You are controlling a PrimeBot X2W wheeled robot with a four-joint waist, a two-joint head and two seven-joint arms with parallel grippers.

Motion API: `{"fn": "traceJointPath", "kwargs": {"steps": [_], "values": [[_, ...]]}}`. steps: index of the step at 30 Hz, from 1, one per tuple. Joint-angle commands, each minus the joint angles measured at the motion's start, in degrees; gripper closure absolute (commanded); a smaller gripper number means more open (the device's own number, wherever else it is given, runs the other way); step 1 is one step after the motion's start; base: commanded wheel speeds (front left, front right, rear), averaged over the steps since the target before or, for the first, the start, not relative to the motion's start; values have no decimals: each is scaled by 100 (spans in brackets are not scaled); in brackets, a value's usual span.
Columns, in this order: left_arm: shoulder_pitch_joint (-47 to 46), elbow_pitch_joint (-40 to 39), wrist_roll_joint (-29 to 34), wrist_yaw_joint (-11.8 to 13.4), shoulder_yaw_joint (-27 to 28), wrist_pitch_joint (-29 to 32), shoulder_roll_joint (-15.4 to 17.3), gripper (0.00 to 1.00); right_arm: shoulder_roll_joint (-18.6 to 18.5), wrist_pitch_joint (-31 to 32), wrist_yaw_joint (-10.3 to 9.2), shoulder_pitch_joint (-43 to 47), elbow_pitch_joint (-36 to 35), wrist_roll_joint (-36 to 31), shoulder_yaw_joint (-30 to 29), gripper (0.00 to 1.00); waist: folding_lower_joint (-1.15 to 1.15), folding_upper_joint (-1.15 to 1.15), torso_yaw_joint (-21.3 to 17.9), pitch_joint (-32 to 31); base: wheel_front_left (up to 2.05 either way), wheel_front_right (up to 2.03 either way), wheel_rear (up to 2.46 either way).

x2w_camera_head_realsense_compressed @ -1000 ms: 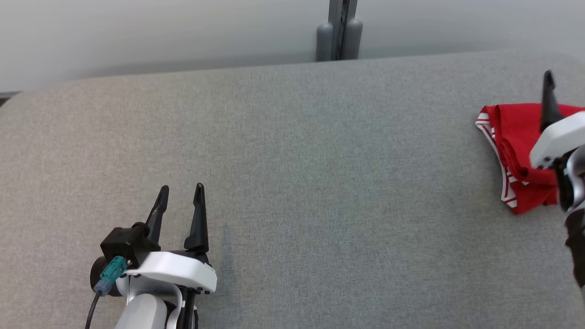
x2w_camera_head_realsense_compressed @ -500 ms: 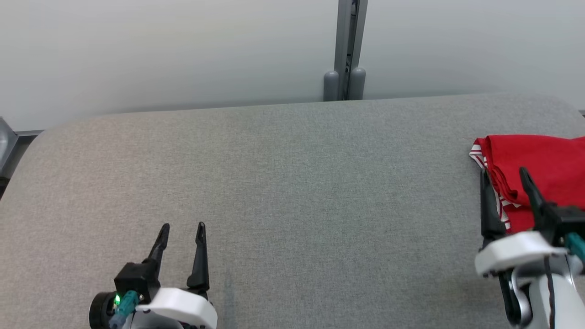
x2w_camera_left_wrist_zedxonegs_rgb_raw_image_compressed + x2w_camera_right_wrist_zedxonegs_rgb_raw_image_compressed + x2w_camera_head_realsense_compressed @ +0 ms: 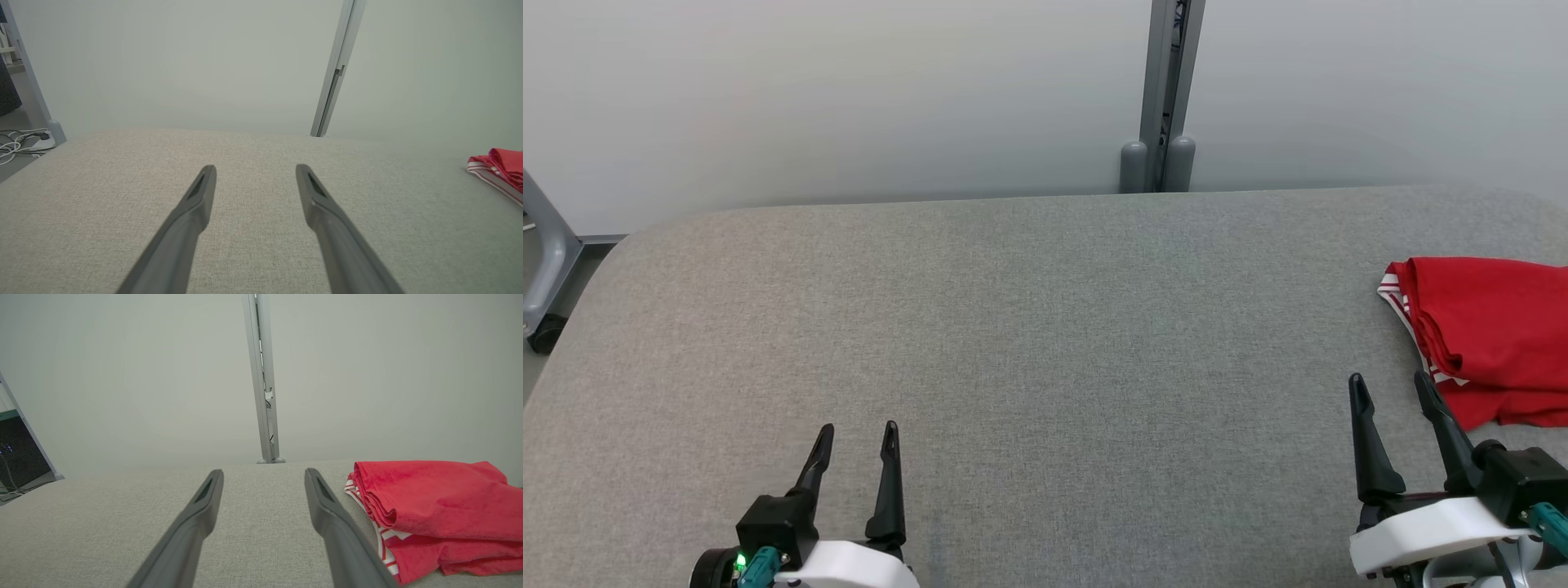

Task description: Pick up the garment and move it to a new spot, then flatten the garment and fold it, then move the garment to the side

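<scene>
Two grippers sit low in the head view, both with jaws spread wide and nothing between the fingers. The left gripper hovers over the grey fabric tabletop at the lower left, much where it was a second ago. The right gripper has changed most. A second ago it was turned sideways at the right edge, over the red garment. Now it is at the lower right with its fingers pointing up the view, drawn back to the garment's near left corner. One fingertip is just beside the white-striped hem; whether it touches cannot be told.

The garment lies folded in a compact stack at the table's right edge, partly cut off by the frame, and looks unmoved on the table. The camera has tilted up since then, so the grey post and the table's far edge sit lower and more of the pale wall shows.
</scene>
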Motion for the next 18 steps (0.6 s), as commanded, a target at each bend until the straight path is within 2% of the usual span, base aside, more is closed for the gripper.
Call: {"fn": "traceJointPath", "kwargs": {"steps": [1, 18], "values": [[55, -37, -29, 46, 37, 10, 47, 0, -28, 21, 2, 44, -12, 40, -8, 0, 0, 0, 6, -2, 0, 0, 0], [106, -117, -38, 146, 8, 67, 160, 0, -27, 82, 2, 68, 85, 33, -52, 0, 0, 0, 49, -41, 0, 0, 0]]}}
